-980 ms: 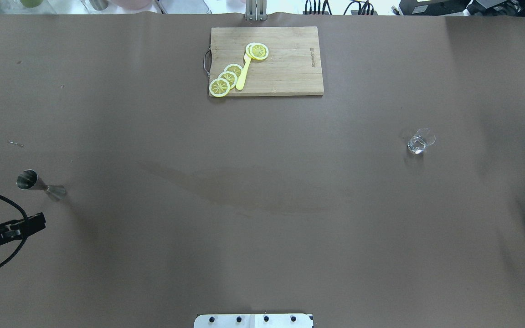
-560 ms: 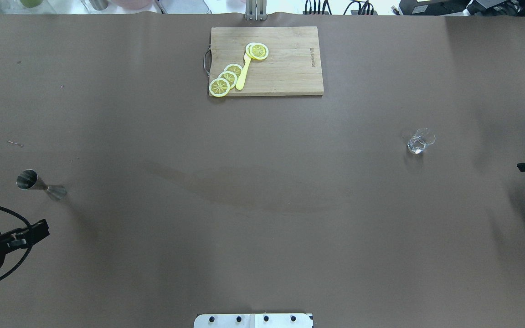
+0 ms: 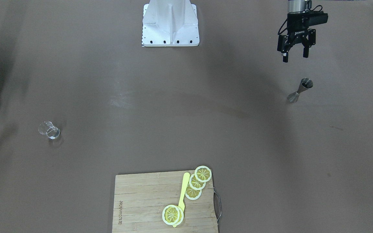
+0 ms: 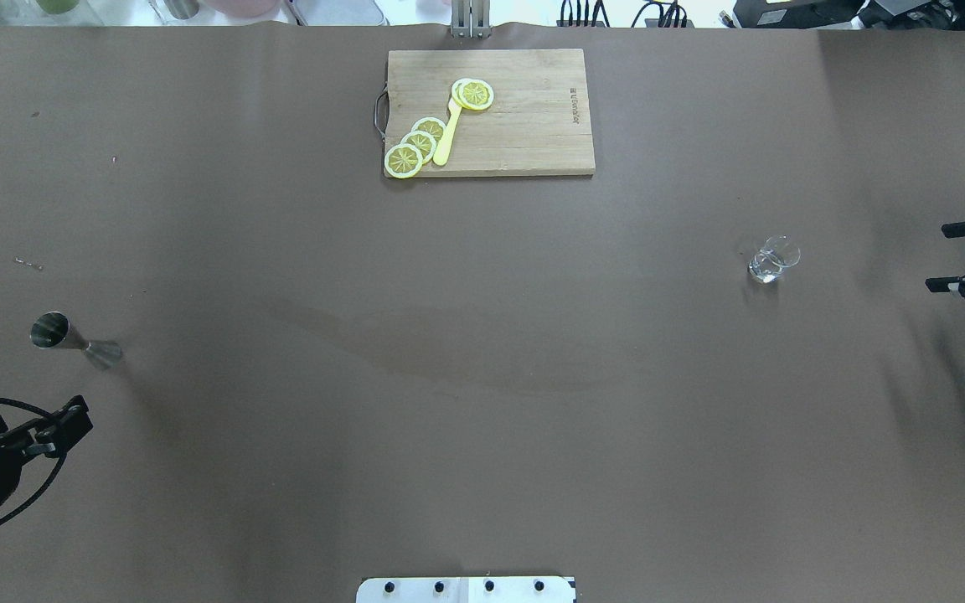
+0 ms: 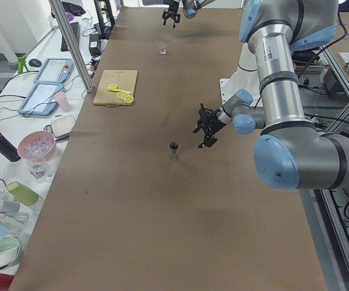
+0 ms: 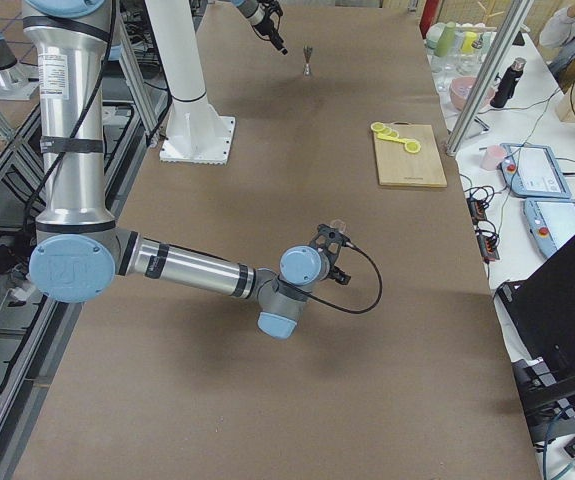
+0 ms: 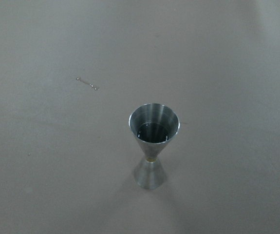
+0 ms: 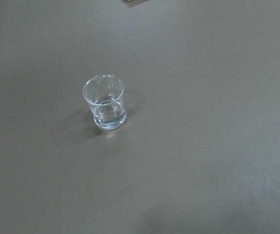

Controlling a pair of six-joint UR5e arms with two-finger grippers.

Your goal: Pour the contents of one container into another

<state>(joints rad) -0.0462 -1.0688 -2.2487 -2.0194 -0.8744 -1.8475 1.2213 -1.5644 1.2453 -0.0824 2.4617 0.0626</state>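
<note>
Steel jigger (image 3: pixel 299 90) stands upright near the spread left pincer (image 3: pixel 295 56).

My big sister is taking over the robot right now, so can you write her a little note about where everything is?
Left gripper: open, empty, hovering near the jigger, not touching it.
Right gripper: open, empty, off to the side of the glass, well apart.
Jigger: upright on the table, liquid inside.
Glass: upright, far across the table from the jigger; it may hold a little clear liquid, hard to tell.
Done: nothing grasped, nothing poured.
Left: grasp one container, carry it to the other, pour.
</note>
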